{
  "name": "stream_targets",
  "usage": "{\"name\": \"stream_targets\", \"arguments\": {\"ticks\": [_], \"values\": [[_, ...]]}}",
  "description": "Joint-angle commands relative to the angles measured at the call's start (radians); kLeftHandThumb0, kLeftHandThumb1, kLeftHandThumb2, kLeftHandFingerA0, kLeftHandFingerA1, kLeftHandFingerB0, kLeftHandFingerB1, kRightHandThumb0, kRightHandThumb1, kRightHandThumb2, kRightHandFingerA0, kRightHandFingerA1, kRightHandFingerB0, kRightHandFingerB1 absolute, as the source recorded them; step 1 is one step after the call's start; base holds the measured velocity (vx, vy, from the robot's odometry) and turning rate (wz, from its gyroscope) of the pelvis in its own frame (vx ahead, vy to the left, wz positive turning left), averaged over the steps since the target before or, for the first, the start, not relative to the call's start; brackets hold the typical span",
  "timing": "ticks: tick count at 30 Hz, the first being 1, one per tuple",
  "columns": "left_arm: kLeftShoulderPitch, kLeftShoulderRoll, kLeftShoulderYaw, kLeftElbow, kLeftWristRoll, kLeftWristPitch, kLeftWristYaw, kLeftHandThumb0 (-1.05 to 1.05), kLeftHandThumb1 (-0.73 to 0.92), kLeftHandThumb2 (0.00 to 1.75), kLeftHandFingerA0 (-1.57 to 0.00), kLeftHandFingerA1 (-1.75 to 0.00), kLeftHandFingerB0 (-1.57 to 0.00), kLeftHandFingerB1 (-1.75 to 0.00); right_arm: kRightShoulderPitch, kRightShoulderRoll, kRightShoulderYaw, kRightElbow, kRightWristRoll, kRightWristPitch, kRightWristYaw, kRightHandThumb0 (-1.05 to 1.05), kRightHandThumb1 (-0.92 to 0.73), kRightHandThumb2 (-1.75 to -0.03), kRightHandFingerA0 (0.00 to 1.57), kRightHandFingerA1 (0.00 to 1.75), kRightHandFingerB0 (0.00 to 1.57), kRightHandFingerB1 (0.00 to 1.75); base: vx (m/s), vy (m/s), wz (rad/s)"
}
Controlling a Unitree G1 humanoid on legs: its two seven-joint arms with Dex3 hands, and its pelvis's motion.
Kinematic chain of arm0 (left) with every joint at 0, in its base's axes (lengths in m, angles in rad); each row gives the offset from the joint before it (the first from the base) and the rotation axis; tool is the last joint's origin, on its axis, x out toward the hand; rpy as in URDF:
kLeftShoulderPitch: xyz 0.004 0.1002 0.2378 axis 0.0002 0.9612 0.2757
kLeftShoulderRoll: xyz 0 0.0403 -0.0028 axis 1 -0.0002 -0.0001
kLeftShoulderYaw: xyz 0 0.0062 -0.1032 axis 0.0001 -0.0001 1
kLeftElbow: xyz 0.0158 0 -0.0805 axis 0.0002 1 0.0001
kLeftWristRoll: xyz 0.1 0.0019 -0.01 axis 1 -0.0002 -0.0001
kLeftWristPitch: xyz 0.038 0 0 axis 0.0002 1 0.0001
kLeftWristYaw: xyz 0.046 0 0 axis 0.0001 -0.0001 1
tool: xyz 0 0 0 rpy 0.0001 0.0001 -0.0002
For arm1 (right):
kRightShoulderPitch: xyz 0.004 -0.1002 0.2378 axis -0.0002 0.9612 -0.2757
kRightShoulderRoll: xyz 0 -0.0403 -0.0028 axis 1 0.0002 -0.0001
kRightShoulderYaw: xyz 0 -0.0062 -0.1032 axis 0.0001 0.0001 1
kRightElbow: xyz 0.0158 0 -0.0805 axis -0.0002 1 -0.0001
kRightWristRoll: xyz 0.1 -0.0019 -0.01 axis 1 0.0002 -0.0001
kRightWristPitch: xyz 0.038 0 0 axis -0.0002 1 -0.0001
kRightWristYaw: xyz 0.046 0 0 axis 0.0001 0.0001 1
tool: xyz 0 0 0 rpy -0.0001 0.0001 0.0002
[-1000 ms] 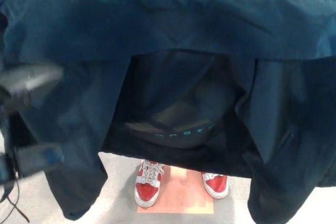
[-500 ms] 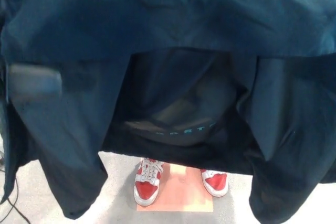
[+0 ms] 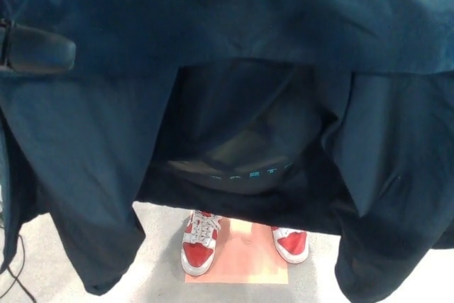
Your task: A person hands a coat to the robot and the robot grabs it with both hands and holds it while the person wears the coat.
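Spanning nearly the whole head view, dark navy coat (image 3: 234, 40), spread wide and hanging open. Near left edge, left hand (image 3: 35, 49), one black finger lying against the fabric; grip impossible to judge. Right hand out of sight. Farther down, through the opening, red-and-white sneakers (image 3: 201, 248) of a person on an orange floor mat (image 3: 245, 257). Risk: coat sagging or slipping off that side if contact proves too shallow.
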Motion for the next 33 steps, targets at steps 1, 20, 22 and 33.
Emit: {"name": "stream_targets", "arguments": {"ticks": [1, 20, 22, 33], "values": [[-0.123, 0.093, -0.130, 0.113, -0.039, 0.101, -0.357, -0.40, 0.24, 0.93, -0.01, -0.47, 0.00, -0.47, -0.078, -0.174, 0.135, 0.087, 0.059, 0.091, 0.316, -0.88, -0.62, -0.93, 0.27, 0.48, 0.12, 0.38, 0.00, 0.000, 0.00], [-0.235, 0.124, -0.227, 0.108, -0.122, 0.240, -0.649, -0.39, 0.23, 0.92, -0.01, -0.47, 0.00, -0.47, -0.595, -0.148, 0.631, 0.165, -0.011, 0.399, 0.805, -0.87, -0.57, -0.89, 0.12, 0.40, 0.08, 0.31, 0.00, 0.000, 0.00], [-0.241, 0.120, -0.231, 0.108, -0.116, 0.236, -0.656, -0.39, 0.23, 0.92, -0.01, -0.47, 0.00, -0.47, -0.636, -0.128, 0.664, 0.171, -0.017, 0.437, 0.825, -0.83, -0.56, -0.93, 0.06, 0.41, 0.03, 0.27, 0.00, 0.000, 0.00], [-0.262, 0.079, -0.244, 0.095, -0.093, 0.263, -0.691, -0.40, 0.23, 0.92, -0.01, -0.48, 0.00, -0.48, -0.807, -0.022, 0.810, 0.300, -0.144, 0.385, 0.865, -0.89, -0.75, -0.64, 0.14, 0.30, 0.09, 0.24, 0.00, 0.000, 0.00]]}}
